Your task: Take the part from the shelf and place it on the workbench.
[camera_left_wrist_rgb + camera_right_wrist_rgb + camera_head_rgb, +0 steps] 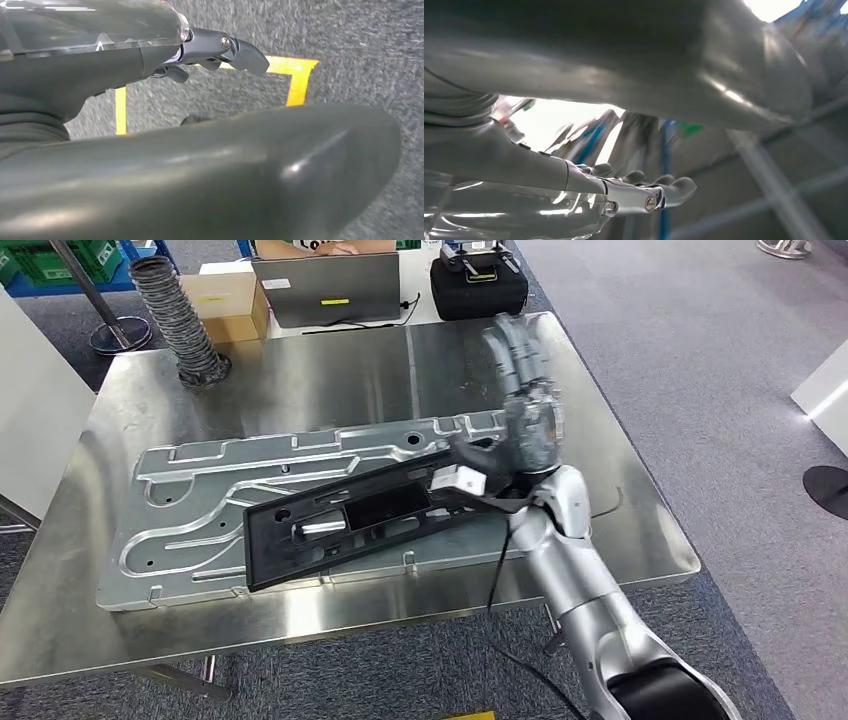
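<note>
Head view, black part on workbench, right robot hand raised beside it (fingers spread)

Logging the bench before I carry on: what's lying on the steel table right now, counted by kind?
Large silver metal plate: 1
Black plastic frame, lying on the plate: 1
Grey ribbed hose: 1
Total: 3
The right hand is raised above the table, off the frame.

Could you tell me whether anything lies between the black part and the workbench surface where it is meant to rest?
Yes. The black part lies tilted on a large grey metal plate that covers the middle of the workbench, so the plate separates it from the steel top. The right hand is raised above the part's far end, fingers spread.
</note>
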{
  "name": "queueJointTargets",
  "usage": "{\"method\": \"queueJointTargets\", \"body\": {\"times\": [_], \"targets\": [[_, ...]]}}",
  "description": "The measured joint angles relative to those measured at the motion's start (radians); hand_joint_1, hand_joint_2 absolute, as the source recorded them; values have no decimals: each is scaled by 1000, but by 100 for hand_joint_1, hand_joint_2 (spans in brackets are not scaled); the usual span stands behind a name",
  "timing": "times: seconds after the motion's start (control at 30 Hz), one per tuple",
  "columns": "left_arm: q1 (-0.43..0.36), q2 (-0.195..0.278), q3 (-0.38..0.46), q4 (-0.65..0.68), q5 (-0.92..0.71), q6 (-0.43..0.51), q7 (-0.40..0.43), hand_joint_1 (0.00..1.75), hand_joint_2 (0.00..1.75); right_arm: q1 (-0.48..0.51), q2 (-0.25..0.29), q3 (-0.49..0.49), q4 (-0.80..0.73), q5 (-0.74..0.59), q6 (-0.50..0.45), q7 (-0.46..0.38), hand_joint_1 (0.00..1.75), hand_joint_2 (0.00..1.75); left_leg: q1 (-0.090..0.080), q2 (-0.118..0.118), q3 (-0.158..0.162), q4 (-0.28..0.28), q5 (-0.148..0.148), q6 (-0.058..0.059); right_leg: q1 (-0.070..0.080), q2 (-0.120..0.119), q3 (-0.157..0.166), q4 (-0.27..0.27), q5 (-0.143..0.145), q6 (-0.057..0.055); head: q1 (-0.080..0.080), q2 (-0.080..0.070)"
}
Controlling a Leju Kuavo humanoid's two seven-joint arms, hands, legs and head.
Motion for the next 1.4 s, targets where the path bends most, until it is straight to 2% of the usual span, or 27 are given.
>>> {"method": "queueJointTargets", "body": {"times": [0.07, 0.13, 0.2, 0.23, 0.3, 0.33, 0.37, 0.4, 0.43, 0.53, 0.57, 0.67, 0.73, 0.83, 0.87, 0.9, 0.93, 1.0, 1.03, 1.07, 1.17, 1.2, 1.23, 1.27, 1.33, 1.37, 1.4], "targets": [[5, 0, 10, 0, 10, -5, -4, 0, 0, 44, -44, -102, -69, -10, -2, -11, 0, 0, -1, -4, 31, -63, 12, 11, 4, -2, -1, 5, -4, 12, 0, 0], [12, -1, 18, 0, 13, -8, -5, 0, 0, 100, -85, -203, -114, -16, -3, -30, 0, 0, -4, -6, 32, -64, 14, 26, 4, -3, 1, 3, -1, 22, 0, 0], [16, -1, 24, 0, 11, -10, -3, 0, 0, 166, -120, -307, -135, -4, -3, -47, 0, 0, -3, -5, 31, -69, 22, 40, 1, -2, -5, 21, -20, 34, 0, 0], [16, -1, 25, 0, 8, -11, -3, 0, 0, 202, -134, -360, -139, 9, -3, -56, 0, 0, -2, -5, 29, -72, 25, 46, 0, -1, -19, 56, -47, 39, 0, 0], [16, -2, 26, 0, 3, -11, -2, 0, 0, 282, -154, -464, -140, 38, -3, -69, 0, 0, -2, -6, 22, -73, 31, 54, -2, 0, -70, 181, -123, 48, 0, 0], [17, -2, 26, 0, 2, -11, -2, 0, 0, 325, -159, -512, -139, 47, -3, -73, 0, 0, -4, -7, 18, -73, 33, 57, -2, 0, -94, 243, -152, 50, 0, 0], [18, -3, 26, 0, 1, -11, -2, 0, 0, 369, -161, -554, -139, 52, -3, -75, 0, 0, -5, -8, 13, -72, 35, 58, -2, 0, -106, 278, -163, 50, 0, 0], [20, -4, 26, 0, 1, -11, -2, 0, 0, 408, -162, -591, -138, 56, -3, -76, 0, 0, -7, -8, 10, -72, 37, 58, -2, 0, -98, 274, -156, 48, 0, 0], [21, -5, 26, 0, 1, -11, -2, 0, 0, 444, -162, -623, -137, 59, -3, -76, 0, 0, -8, -8, 7, -71, 39, 57, -2, 0, -70, 229, -133, 45, 0, 0], [21, -12, 26, 0, -5, -11, -5, 0, 0, 518, -154, -704, -123, 79, -3, -78, 0, 0, -14, -5, 2, -70, 47, 49, 4, 0, 46, 27, -62, 29, 0, 0], [20, -14, 26, 0, -7, -11, -7, 0, 0, 534, -150, -728, -115, 90, -3, -78, 0, 0, -16, -4, 1, -71, 50, 44, 7, 1, 60, -2, -53, 24, 0, 0], [21, -18, 26, 0, -7, -13, -11, 0, 0, 572, -132, -784, -77, 110, -3, -73, 0, 0, -16, -2, -1, -73, 58, 27, 8, 0, 53, -11, -36, 8, 0, 0], [23, -19, 26, 0, -7, -14, -14, 0, 0, 589, -117, -810, -44, 121, -3, -73, 0, 0, -16, -1, -15, -34, 14, 17, 2, -3, 42, -17, -19, -5, 0, 0], [23, -21, 26, 0, -7, -14, -19, 0, 0, 615, -97, -850, 18, 138, -3, -77, 0, 0, -14, -1, -66, 142, -122, 9, 2, -6, 7, -16, 8, -14, 0, 0], [24, -22, 26, 0, -7, -14, -19, 0, 0, 624, -92, -864, 42, 143, -3, -78, 0, 0, -14, -1, -69, 185, -148, 8, 3, -7, -7, -14, 17, -14, 0, 0], [25, -23, 26, 0, -7, -14, -19, 0, 0, 630, -87, -880, 68, 151, -3, -78, 0, 0, -14, -1, -53, 193, -155, 8, 4, -7, -21, -11, 25, -13, 0, 0], [26, -23, 26, 0, -7, -14, -18, 0, 0, 634, -84, -896, 92, 159, -3, -78, 0, 0, -14, -1, -15, 157, -144, 11, 5, -6, -34, -8, 34, -12, 0, 0], [23, -22, 26, 0, -7, -12, -15, 0, 0, 638, -77, -924, 135, 172, -3, -70, 0, 0, -17, -1, 97, 6, -109, 21, 7, -6, -55, -3, 50, -8, 0, 0], [21, -21, 26, 0, -7, -12, -13, 0, 0, 639, -75, -934, 152, 177, -3, -66, 0, 0, -20, -1, 137, -57, -95, 27, 7, -5, -61, -1, 59, -4, 0, 0], [19, -21, 26, 0, -7, -10, -11, 0, 0, 638, -74, -945, 171, 184, -3, -64, 0, 0, -23, -1, 159, -96, -86, 33, 7, -5, -65, -1, 67, 2, 0, 0], [19, -22, 26, 0, -5, -3, -2, 0, 0, 632, -72, -989, 250, 238, -3, -68, 0, 0, -28, 1, 154, -110, -59, 50, 1, -3, -65, -10, 92, 21, 0, 0], [19, -24, 26, 0, -5, -1, 0, 0, 0, 631, -72, -1006, 282, 260, -3, -63, 0, 0, -26, 3, 147, -113, -46, 57, 0, -2, -69, -5, 82, 26, 0, 0], [18, -25, 26, 0, -6, 0, 1, 0, 0, 630, -73, -1021, 314, 281, -3, -56, 0, 0, -23, 5, 137, -117, -32, 62, -1, 0, -78, 17, 51, 30, 0, 0], [18, -26, 27, 0, -7, 0, 2, 0, 0, 628, -74, -1038, 347, 301, -3, -46, 0, 0, -21, 7, 123, -119, -18, 66, -3, 1, -91, 59, 3, 34, 0, 0], [20, -27, 27, 0, -9, 0, 2, 0, 0, 623, -75, -1072, 416, 347, -3, -18, 0, 0, -21, 8, 92, -119, 7, 69, -7, 1, -120, 189, -107, 44, 0, 0], [22, -28, 27, 0, -10, 0, 1, 0, 0, 622, -75, -1089, 453, 373, -3, 1, 0, 0, -21, 9, 76, -118, 19, 67, -10, 1, -126, 247, -136, 48, 0, 0], [23, -29, 27, 0, -12, 0, 0, 0, 0, 621, -75, -1105, 491, 400, -3, 24, 0, 0, -20, 10, 60, -116, 31, 65, -12, 1, -118, 281, -140, 52, 0, 0]]}}
